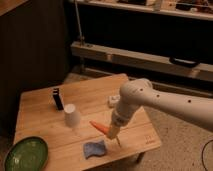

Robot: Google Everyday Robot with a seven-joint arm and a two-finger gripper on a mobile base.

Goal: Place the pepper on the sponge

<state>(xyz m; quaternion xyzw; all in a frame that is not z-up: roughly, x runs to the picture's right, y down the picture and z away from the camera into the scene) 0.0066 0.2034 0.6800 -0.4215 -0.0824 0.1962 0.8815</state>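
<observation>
The pepper (98, 127) is slim and orange-red, and it sticks out to the left from my gripper (113, 134), which is shut on its right end. It hangs well above the wooden table (45, 131). The blue-grey sponge (95, 149) lies flat near the table's front edge, directly below and slightly in front of the pepper, a wide gap apart. My white arm (165, 102) reaches in from the right and angles down to the gripper.
A white cup (71, 116) stands upside down left of the pepper. A green plate (25, 154) lies at the front left corner. A black object (58, 98) stands behind the cup. A white-and-tan box (113, 100) peeks out behind the arm.
</observation>
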